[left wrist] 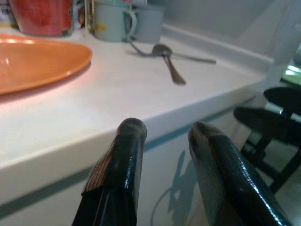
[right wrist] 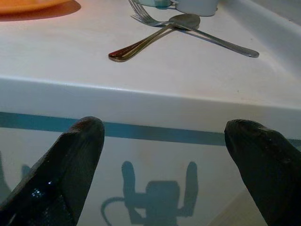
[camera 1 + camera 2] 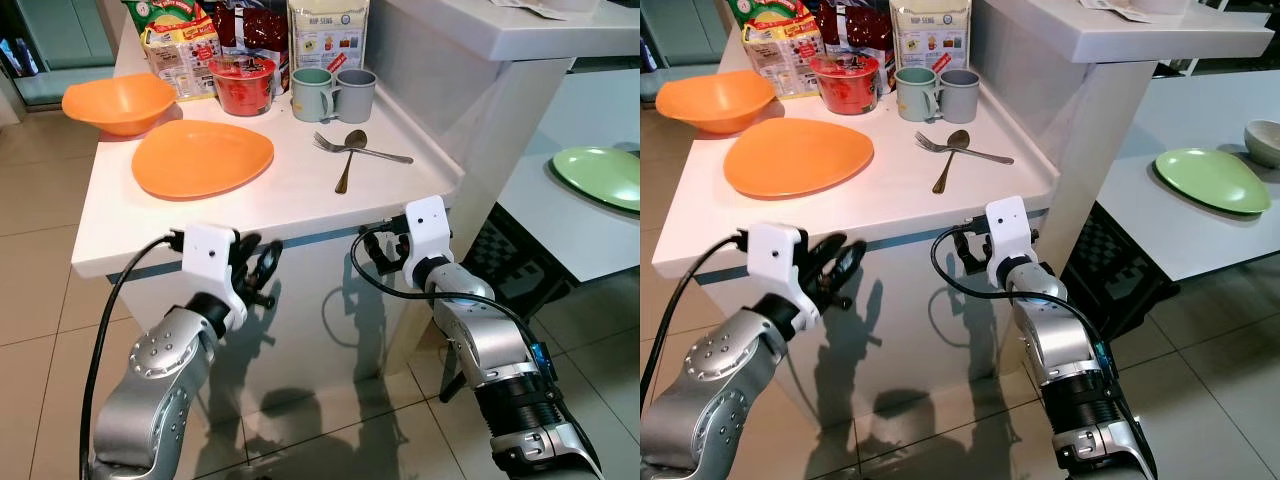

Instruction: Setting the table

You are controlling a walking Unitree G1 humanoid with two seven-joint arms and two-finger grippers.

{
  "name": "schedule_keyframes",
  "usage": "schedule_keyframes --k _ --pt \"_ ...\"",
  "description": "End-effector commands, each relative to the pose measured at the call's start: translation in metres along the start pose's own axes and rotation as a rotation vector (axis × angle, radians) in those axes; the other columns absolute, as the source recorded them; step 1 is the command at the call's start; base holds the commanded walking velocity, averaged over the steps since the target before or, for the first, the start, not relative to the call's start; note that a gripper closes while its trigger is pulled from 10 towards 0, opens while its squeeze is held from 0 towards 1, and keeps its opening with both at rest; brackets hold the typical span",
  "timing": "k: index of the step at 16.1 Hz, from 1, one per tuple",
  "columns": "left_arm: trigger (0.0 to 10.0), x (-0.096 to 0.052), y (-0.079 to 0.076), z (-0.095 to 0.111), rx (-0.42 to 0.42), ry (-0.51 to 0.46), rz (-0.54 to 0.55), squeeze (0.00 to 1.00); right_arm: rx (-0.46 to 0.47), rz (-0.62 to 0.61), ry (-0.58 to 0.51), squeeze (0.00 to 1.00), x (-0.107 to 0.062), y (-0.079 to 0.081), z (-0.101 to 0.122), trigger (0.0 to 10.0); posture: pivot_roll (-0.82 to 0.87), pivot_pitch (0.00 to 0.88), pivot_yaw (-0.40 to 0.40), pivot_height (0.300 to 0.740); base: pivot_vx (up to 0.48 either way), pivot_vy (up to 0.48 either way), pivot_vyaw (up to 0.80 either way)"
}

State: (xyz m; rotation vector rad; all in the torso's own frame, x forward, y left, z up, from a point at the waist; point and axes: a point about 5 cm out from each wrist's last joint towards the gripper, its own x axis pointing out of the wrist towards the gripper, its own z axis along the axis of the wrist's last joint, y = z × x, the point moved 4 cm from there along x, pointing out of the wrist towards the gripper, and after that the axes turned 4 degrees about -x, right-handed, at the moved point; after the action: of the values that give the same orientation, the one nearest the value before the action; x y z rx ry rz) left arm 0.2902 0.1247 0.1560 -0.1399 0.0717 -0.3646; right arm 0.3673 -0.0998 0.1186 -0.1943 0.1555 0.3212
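Note:
A white counter (image 3: 300, 200) holds an orange plate (image 3: 203, 157) and, behind it to the left, an orange bowl (image 3: 118, 102). A spoon (image 3: 349, 160) and a fork (image 3: 362, 150) lie crossed toward the right, in front of a green mug (image 3: 312, 93) and a grey mug (image 3: 355, 95). My left gripper (image 3: 258, 272) hangs open and empty just in front of the counter's front edge, before the plate. In front of the front right corner my right gripper (image 3: 385, 250) is wide open and empty; its fingers (image 2: 75, 160) point at the edge beneath the spoon (image 2: 150, 40).
A red noodle cup (image 3: 242, 84) and food boxes (image 3: 180, 45) stand at the back of the counter. A raised white ledge (image 3: 520, 40) borders it on the right. Beyond, a lower table carries a green plate (image 3: 600, 177). The floor is tiled.

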Motion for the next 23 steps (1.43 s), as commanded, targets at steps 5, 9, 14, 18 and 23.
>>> schedule_keyframes --k 5,9,14,18,23 --pt "10.0 -0.006 -0.001 0.033 0.028 -0.157 -0.059 0.0 -0.014 -0.029 0.001 0.0 -0.003 -0.011 -0.001 10.0 0.05 0.0 -0.009 0.74 0.0 0.0 0.0" --pt "10.0 -0.01 0.029 0.047 0.076 -0.241 0.061 0.0 -0.023 -0.033 0.006 0.0 -0.003 -0.014 -0.003 10.0 0.05 0.0 -0.029 0.74 0.0 0.0 0.0" --pt "10.0 -0.004 0.02 0.043 0.108 -0.229 0.021 0.0 -0.022 -0.03 -0.002 0.0 -0.002 -0.012 -0.001 10.0 0.04 0.0 -0.023 0.74 0.0 0.0 0.0" --pt "10.0 -0.001 0.018 0.044 0.122 -0.23 0.012 0.0 -0.021 -0.032 0.001 0.0 -0.003 -0.013 -0.001 10.0 0.04 0.0 -0.018 0.74 0.0 0.0 0.0" --pt "10.0 0.003 0.018 0.043 0.13 -0.224 0.007 0.0 -0.017 -0.037 0.0 0.0 -0.004 -0.012 -0.002 10.0 0.03 0.0 -0.012 0.74 0.142 0.0 0.0"
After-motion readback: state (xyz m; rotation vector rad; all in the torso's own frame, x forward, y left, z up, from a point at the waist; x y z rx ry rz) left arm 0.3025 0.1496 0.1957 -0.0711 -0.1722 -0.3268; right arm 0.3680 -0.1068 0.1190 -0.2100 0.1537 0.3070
